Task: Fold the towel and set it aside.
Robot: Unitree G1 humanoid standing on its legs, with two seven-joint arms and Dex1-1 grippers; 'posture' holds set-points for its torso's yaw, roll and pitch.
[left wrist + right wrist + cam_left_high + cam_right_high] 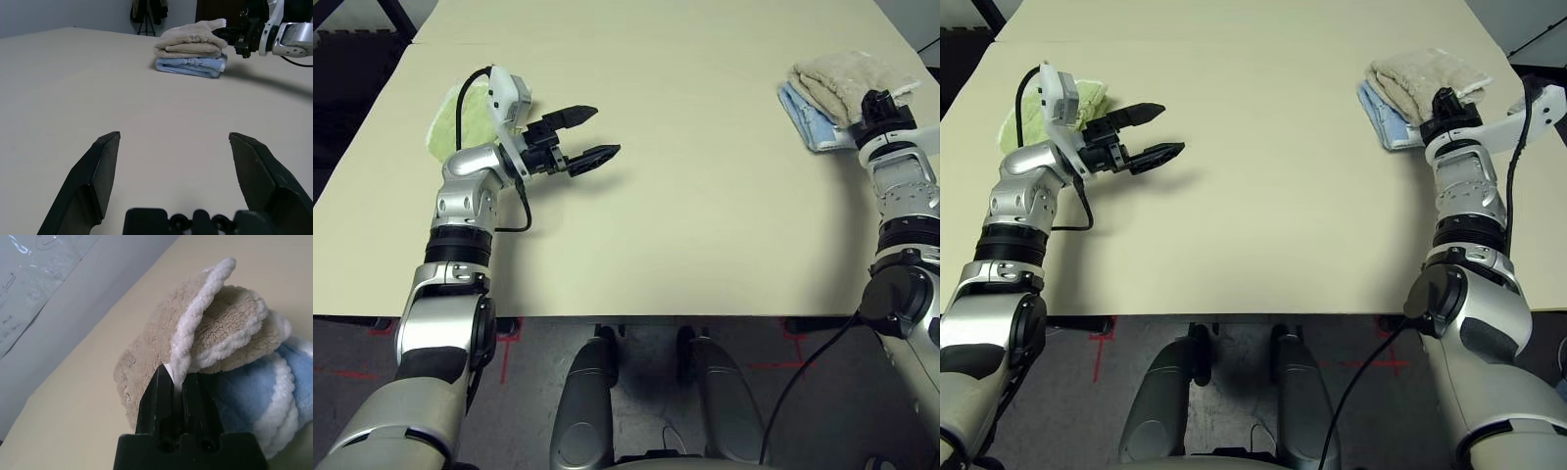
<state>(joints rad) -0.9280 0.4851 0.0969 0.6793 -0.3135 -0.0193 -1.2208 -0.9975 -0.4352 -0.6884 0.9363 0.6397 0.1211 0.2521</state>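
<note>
The towel (847, 78), folded into a thick beige bundle with white edging, lies at the far right of the table (685, 196), stacked on top of a folded blue cloth (808, 122) whose edges stick out beneath it on the near and left sides. The right gripper (177, 377) is at the towel's near edge, its two black fingers pressed together and pinching a strip of the white edging, so that one corner of the towel stands lifted above the rest of the bundle. The right forearm reaches up to it from over the table's near edge.

Well apart, over the left part of the table, the left gripper (582, 137) hangs above the bare surface with its fingers spread wide and nothing between them, pointing across toward the stack. Just behind the left wrist a green cloth (450, 122) lies near the table's left edge.
</note>
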